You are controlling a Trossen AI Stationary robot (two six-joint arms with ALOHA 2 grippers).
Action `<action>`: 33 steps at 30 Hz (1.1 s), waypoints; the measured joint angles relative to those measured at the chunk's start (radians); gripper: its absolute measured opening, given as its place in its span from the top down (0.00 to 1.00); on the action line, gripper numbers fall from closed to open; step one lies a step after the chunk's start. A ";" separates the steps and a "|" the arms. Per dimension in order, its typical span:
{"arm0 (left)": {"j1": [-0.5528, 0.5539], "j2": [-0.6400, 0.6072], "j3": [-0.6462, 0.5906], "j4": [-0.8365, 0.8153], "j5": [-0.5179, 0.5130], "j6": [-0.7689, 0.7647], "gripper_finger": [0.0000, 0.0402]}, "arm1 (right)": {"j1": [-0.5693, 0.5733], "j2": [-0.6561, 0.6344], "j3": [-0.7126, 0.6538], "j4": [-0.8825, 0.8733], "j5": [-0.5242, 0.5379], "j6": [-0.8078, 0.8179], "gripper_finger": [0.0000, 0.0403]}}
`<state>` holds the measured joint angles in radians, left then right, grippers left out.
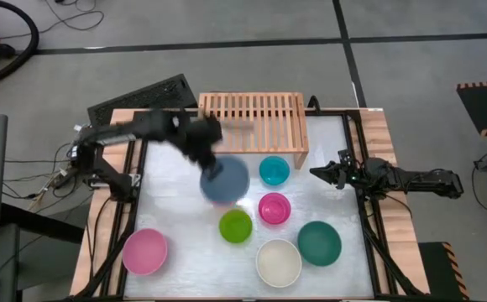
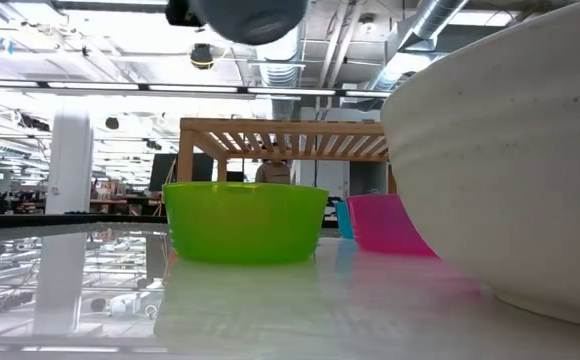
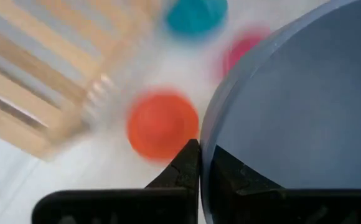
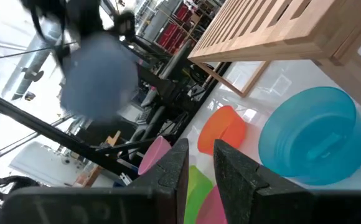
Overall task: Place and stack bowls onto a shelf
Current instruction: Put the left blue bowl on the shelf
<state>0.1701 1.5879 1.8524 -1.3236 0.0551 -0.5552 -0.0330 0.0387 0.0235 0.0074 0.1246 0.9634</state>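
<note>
High view: the left gripper point(image 1: 212, 161) pinches the rim of the blue bowl point(image 1: 225, 179), held above the white surface point(image 1: 176, 218) in front of the shelf point(image 1: 253, 122). The right gripper point(image 1: 323, 173) waits at the surface's right edge, beside the cyan bowl point(image 1: 274, 170).

Low view: the lime green bowl point(image 2: 245, 221) stands before the shelf.

Left wrist view: the fingers point(image 3: 183, 171) clamp the blue bowl's rim above the red bowl point(image 3: 162, 125).

Right wrist view: its fingers point(image 4: 174, 168) stand slightly apart, holding nothing.
</note>
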 joint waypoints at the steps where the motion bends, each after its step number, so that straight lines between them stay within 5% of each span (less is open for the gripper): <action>1: 0.046 0.000 0.039 -0.001 -0.006 -0.003 1.00 | 0.000 0.000 0.000 0.000 0.000 -0.003 0.74; 7: 0.334 0.032 0.143 0.111 -0.015 -0.085 1.00 | 0.000 0.000 0.000 0.000 0.002 -0.004 0.74; 13: 0.516 0.196 0.242 0.147 0.195 -0.085 1.00 | 0.000 0.000 0.000 0.000 0.002 -0.003 0.74; 19: 0.582 0.433 0.504 0.015 0.252 -0.077 1.00 | 0.000 0.000 0.000 0.000 0.003 -0.003 0.74; 24: 0.594 0.461 0.440 0.079 0.300 -0.103 1.00 | -0.002 0.001 -0.001 0.000 0.005 -0.003 0.74; 33: 0.593 0.475 0.442 0.050 0.103 0.007 1.00 | -0.001 0.000 -0.001 0.001 0.005 0.012 0.74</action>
<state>0.7628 2.0624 2.2944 -1.2737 0.1581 -0.5478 -0.0344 0.0391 0.0227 0.0082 0.1295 0.9752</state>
